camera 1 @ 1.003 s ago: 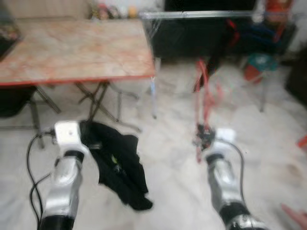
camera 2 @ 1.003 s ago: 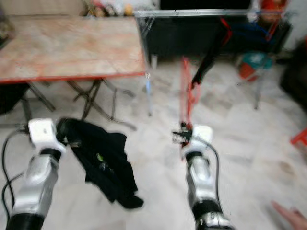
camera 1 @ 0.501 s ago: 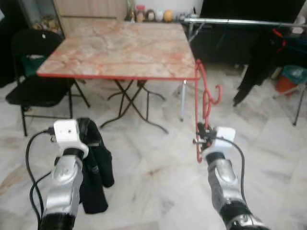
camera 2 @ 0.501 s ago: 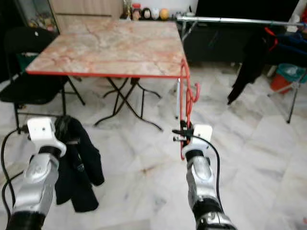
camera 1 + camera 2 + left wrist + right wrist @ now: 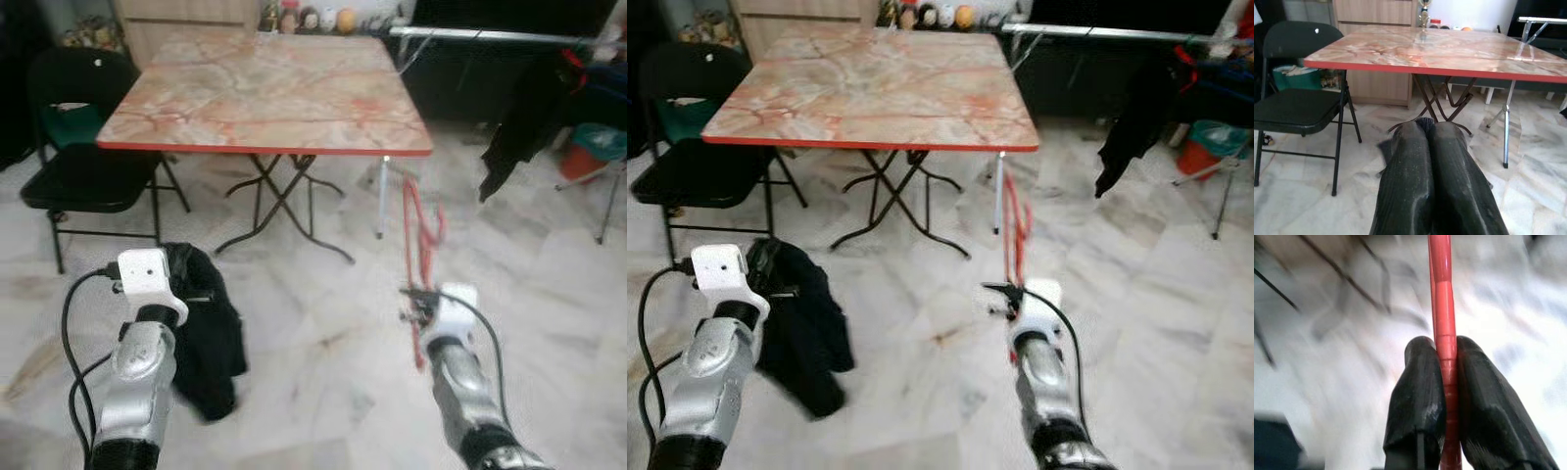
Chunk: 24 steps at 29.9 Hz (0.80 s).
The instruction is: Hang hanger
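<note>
A red plastic hanger point(image 5: 421, 230) stands upright in front of my right arm, its hook blurred near the top. My right gripper point(image 5: 1445, 345) is shut on the hanger's lower bar, one black finger on each side. A black garment point(image 5: 209, 333) hangs in a bunch beside my left wrist, low over the floor. My left gripper point(image 5: 1425, 125) is shut, with a fold of that black cloth at its fingertips. A silver clothes rail point(image 5: 490, 34) runs across the far right, with a dark garment point(image 5: 517, 117) hanging on it.
A folding table point(image 5: 265, 93) with a marbled top and red edge stands ahead, left of the rail. A black folding chair point(image 5: 78, 157) is at its left. An orange and teal tub point(image 5: 596, 147) sits under the rail. White marble floor point(image 5: 323, 372) lies between me and the table.
The whole view has shifted and steadied as I moved, and the table now sits nearer the middle. Both grippers kept their hold. The black garment has swung in close under my left wrist.
</note>
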### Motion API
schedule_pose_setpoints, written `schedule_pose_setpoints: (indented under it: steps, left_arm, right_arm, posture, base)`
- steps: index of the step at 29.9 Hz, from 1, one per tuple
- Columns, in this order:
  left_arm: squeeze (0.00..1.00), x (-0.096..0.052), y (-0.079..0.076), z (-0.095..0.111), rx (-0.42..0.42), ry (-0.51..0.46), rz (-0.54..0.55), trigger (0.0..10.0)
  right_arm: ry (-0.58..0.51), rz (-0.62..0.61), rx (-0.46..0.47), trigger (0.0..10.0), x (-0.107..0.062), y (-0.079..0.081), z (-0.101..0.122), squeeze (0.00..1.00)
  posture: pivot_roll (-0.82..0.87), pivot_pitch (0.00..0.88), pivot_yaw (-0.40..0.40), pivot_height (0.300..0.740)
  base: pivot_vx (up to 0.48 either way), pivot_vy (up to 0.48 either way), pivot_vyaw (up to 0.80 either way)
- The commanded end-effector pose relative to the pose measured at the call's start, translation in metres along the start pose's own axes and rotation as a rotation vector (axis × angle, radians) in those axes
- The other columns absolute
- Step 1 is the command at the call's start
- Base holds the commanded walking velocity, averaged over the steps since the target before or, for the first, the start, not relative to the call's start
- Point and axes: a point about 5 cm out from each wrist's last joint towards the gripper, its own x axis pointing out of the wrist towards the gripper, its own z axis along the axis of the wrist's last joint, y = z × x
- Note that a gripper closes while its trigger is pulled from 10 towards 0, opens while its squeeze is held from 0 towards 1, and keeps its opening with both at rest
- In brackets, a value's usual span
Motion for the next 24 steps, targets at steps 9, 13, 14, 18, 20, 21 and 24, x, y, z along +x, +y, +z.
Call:
schedule_pose_setpoints:
  steps: [9,13,14,18,20,21,24]
  left_arm:
    - [0.00,0.000,0.006,0.009,0.017,-0.041,0.006,10.0]
    - [0.00,-0.002,0.006,0.008,0.019,-0.037,0.009,10.0]
    - [0.00,-0.002,0.006,0.008,0.027,-0.033,0.008,10.0]
    - [0.00,-0.002,0.007,0.008,0.014,-0.034,0.013,10.0]
    - [0.00,-0.002,0.005,0.009,-0.008,-0.044,0.005,10.0]
    - [0.00,-0.003,0.004,0.010,-0.004,-0.040,-0.002,10.0]
    - [0.00,-0.004,0.003,0.012,-0.023,-0.058,-0.004,10.0]
  right_arm:
    - [0.311,-0.068,-0.124,10.0,-0.016,-0.017,-0.049,0.00]
    - [0.349,-0.039,-0.162,10.0,-0.019,-0.016,-0.056,0.00]
    - [0.354,-0.033,-0.168,10.0,-0.020,-0.016,-0.057,0.00]
    - [0.369,-0.012,-0.157,10.0,-0.023,-0.013,-0.063,0.00]
    - [0.368,-0.009,-0.143,10.0,-0.024,-0.012,-0.065,0.00]
    - [0.372,-0.003,-0.139,10.0,-0.025,-0.011,-0.066,0.00]
    - [0.386,-0.006,-0.131,10.0,-0.029,-0.011,-0.073,0.00]
  posture:
    - [0.05,0.014,-0.015,0.740]
    - [0.06,0.012,-0.012,0.740]
    - [0.06,0.011,-0.012,0.740]
    - [0.06,0.010,-0.010,0.740]
    - [0.06,0.008,-0.009,0.740]
    - [0.06,0.008,-0.009,0.740]
    - [0.06,0.008,-0.010,0.740]
  base:
    - [0.000,0.000,0.00]
    - [0.000,0.000,0.00]
    - [0.000,0.000,0.00]
    - [0.000,0.000,0.00]
    - [0.000,0.000,0.00]
    - [0.000,0.000,0.00]
    - [0.000,0.000,0.00]
